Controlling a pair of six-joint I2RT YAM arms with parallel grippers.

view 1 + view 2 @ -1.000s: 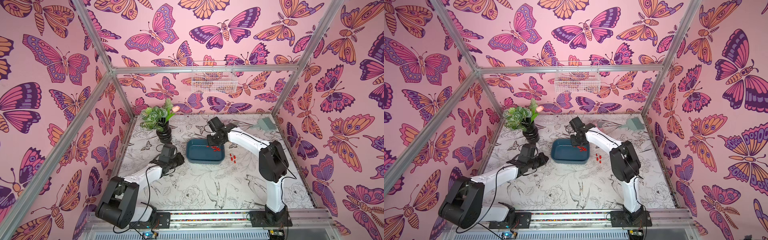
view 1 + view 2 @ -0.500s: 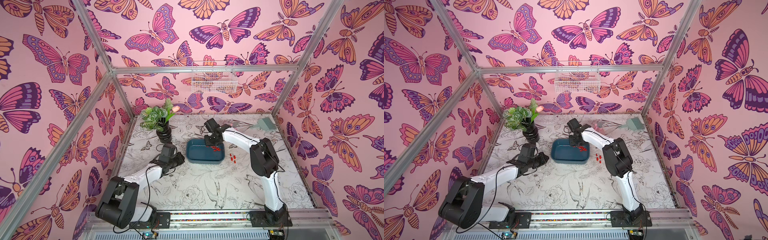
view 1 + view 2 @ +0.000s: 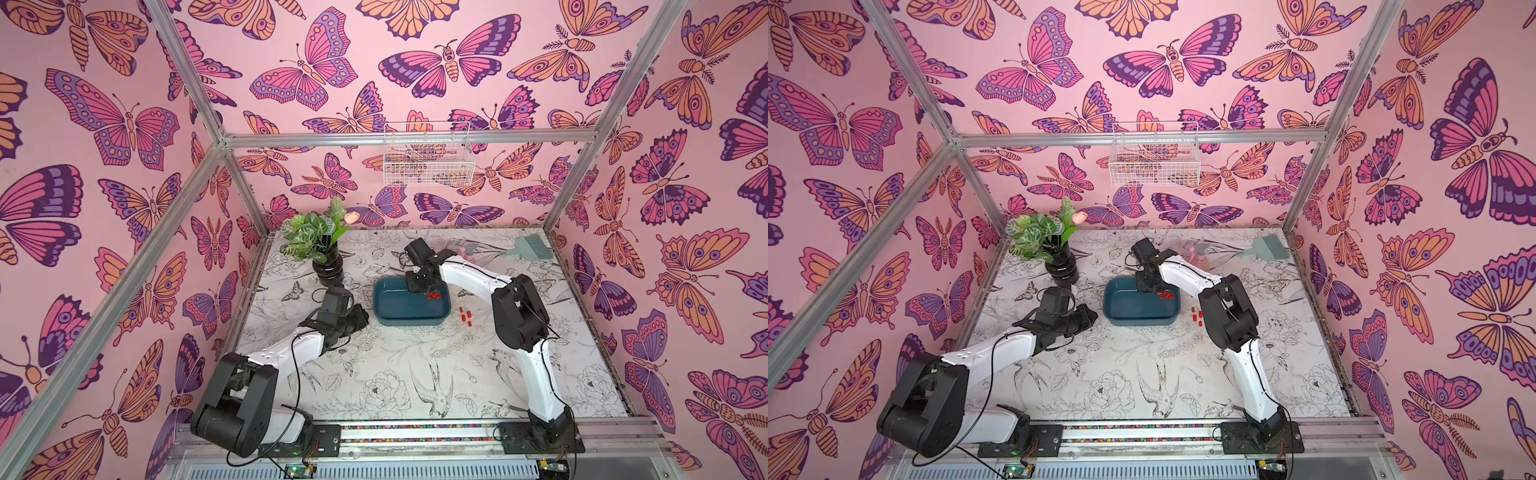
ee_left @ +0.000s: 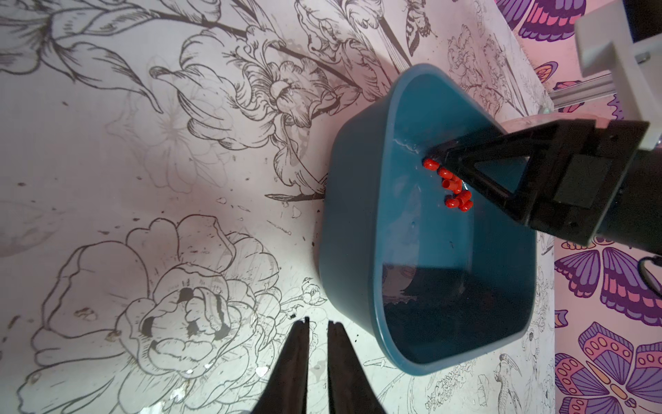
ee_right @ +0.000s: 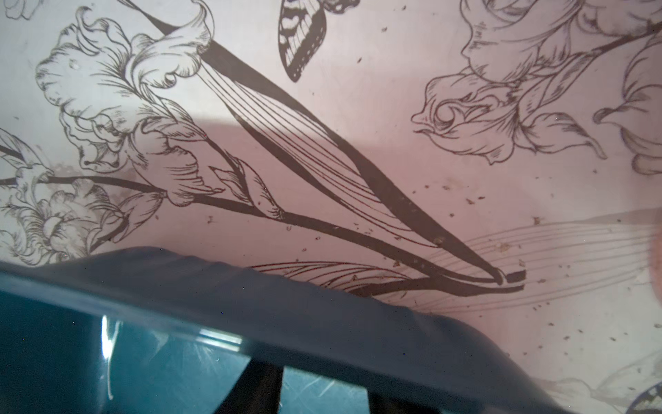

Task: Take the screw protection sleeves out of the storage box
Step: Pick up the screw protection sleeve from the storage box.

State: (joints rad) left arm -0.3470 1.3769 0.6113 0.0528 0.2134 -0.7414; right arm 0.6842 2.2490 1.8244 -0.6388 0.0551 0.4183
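So, you are partway through, by the look of it. The storage box (image 3: 409, 321) sits about the middle of the tabletop (image 3: 415, 374), a little nearer its far edge. Four screw protection sleeves (image 3: 465, 316) already lie out on the tabletop, just beside the box's right wall near its front right corner. The larger share, a cluster (image 4: 453, 188) of roughly seven, is not yet out: it lies on the box floor toward the right wall, in the far half.

Your right gripper (image 3: 423, 289) reaches down into the box from its far edge, with the tips right at that cluster. In the right wrist view its fingers (image 5: 256, 389) stand clearly apart with bare box floor between them; the tips themselves are out of sight there, so you cannot tell whether a sleeve is caught between them.

Your left gripper (image 4: 318, 324) hovers low over the tabletop just off the box's left wall, its jaws only a narrow slit apart and holding nothing.

I judge well over half the work is left.
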